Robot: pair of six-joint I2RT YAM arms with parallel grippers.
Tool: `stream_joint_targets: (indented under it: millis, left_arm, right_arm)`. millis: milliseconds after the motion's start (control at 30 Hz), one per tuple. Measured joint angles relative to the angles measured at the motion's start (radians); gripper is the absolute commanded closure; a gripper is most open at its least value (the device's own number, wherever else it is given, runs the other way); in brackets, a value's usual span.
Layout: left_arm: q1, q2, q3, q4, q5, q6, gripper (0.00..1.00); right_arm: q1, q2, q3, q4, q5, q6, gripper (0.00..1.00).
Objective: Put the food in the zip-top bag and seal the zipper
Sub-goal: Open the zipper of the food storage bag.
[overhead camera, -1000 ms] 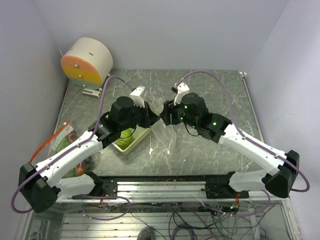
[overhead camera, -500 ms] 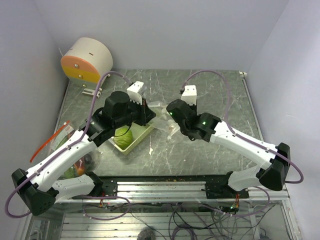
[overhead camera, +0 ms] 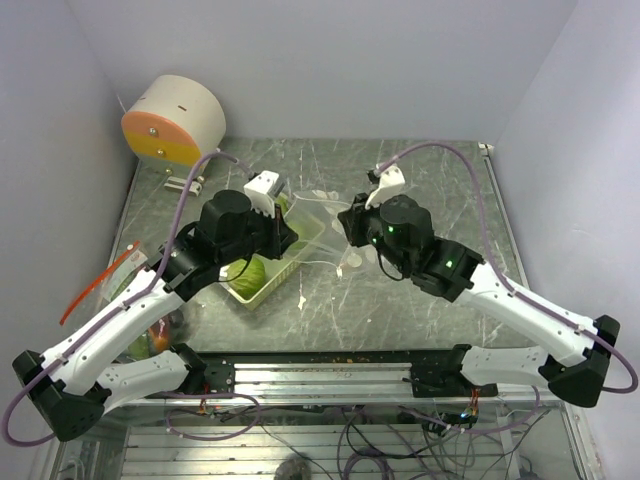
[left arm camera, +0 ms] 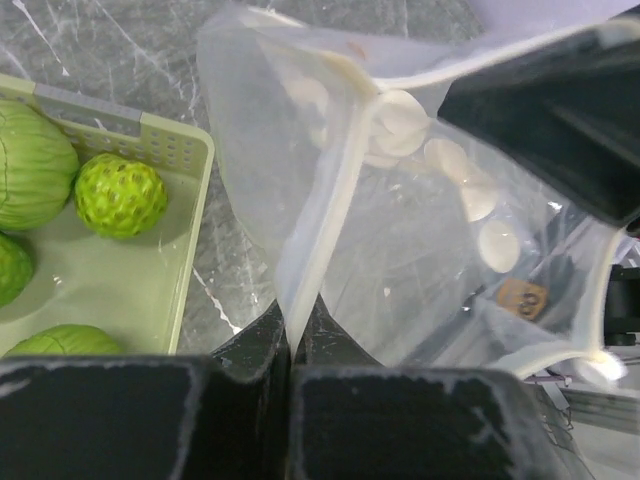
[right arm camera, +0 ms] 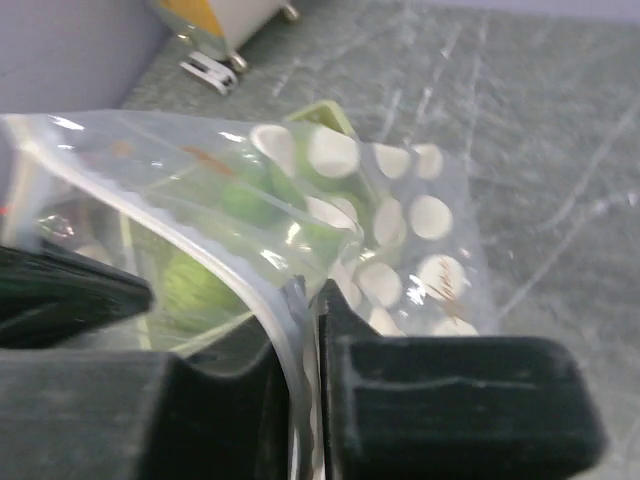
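Observation:
The clear zip-top bag (overhead camera: 318, 222) with white dots hangs between my two grippers over the middle of the table. My left gripper (overhead camera: 288, 238) is shut on one side of its rim (left arm camera: 300, 290), seen close up in the left wrist view (left arm camera: 290, 335). My right gripper (overhead camera: 350, 226) is shut on the opposite zipper strip (right arm camera: 308, 310). The bag's mouth (left arm camera: 400, 230) gapes between them. Bumpy light-green balls (left arm camera: 120, 193) lie in the pale-green basket (overhead camera: 285, 268). A clear bag of vegetables with a red-orange strip lies at the left edge, partly under the left arm.
A round white and orange drum (overhead camera: 175, 120) stands at the back left, with a small white clip (overhead camera: 185, 183) in front of it. A tiny white scrap (overhead camera: 302, 300) lies near the basket. Grey walls close the table on three sides.
The right gripper's jaws have closed onto the bag's rim. Both arms shifted, and the bag now hangs spread open between them, a little higher. The left gripper stayed shut on the bag.

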Motion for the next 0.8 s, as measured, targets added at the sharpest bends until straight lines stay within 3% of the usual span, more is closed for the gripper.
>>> stream_joint_targets:
  millis: [200, 433, 567, 667, 800]
  left_arm:
    - [0.000, 0.019, -0.024, 0.003, 0.001, -0.001, 0.93]
    - [-0.002, 0.019, -0.023, -0.072, -0.053, 0.017, 0.93]
    - [-0.008, 0.019, -0.011, -0.098, -0.087, 0.023, 0.93]
    - [-0.011, 0.019, 0.027, -0.130, -0.118, 0.027, 0.93]
    - [-0.010, 0.010, 0.113, -0.217, -0.184, 0.045, 0.93]
  right_arm:
    - [-0.001, 0.078, 0.061, 0.040, -0.027, -0.039, 1.00]
    - [0.005, 0.128, 0.070, -0.115, 0.314, 0.013, 1.00]
    - [0.026, 0.119, 0.076, -0.154, 0.415, 0.069, 1.00]
    - [0.027, 0.091, 0.047, -0.097, 0.370, 0.047, 1.00]
    - [0.015, 0.039, -0.022, 0.039, 0.187, 0.004, 1.00]
